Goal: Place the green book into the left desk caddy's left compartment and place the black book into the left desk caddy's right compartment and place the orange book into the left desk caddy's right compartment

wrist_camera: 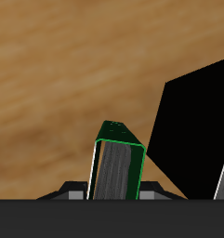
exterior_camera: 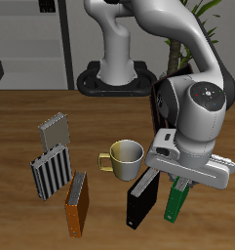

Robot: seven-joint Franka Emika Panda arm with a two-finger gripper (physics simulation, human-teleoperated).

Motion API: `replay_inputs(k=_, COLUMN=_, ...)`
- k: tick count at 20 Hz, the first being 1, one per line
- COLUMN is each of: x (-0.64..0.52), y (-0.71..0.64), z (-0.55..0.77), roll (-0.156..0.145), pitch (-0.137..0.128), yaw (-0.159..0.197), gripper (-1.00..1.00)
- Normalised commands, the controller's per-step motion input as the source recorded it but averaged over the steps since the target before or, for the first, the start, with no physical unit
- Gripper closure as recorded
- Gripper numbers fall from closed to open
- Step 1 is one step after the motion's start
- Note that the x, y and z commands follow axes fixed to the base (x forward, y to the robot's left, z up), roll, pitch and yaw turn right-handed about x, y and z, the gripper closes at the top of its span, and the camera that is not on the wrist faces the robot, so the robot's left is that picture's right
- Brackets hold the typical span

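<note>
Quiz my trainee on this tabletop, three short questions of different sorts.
1. Which book stands between the fingers of the gripper? A orange book, B green book, C black book.
2. True or false: the slim black hardcover book is the book nearest the gripper's one.
3. Fill in: just behind the black book, farther from the table's front edge, stands a ___.

Key: 1 B, the slim bright green hardcover book. 2 True. 3 pale yellow ceramic mug.

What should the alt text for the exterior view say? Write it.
The pincer grips the green book on end beside the black book. A mug, orange book, striped book and plain grey book sit nearby.
</note>
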Motion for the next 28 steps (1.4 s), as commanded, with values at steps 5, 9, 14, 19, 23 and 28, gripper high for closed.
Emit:
replay_inputs(k=5, x=-0.04, y=-0.07, z=0.01, roll=-0.007, pitch=0.0, yaw=-0.006, gripper=1.0)
replay_inputs(k=9, x=-0.09, y=-0.05, z=0.03, roll=-0.01, pitch=-0.002, yaw=0.002, gripper=1.0)
replay_inputs(k=14, x=-0.14, y=0.12, z=0.32, roll=0.023, pitch=-0.038, yaw=0.01, gripper=1.0)
replay_inputs(k=19, x=-0.18, y=0.0, z=0.76, roll=-0.014, pitch=-0.066, yaw=0.003, gripper=1.0)
replay_inputs(k=23, x=-0.25, y=-0.04, z=0.77, roll=-0.01, pitch=-0.089, yaw=0.012, gripper=1.0)
replay_inputs(k=28, x=-0.34, y=0.0, z=0.9, roll=-0.018, pitch=-0.113, yaw=0.019, gripper=1.0)
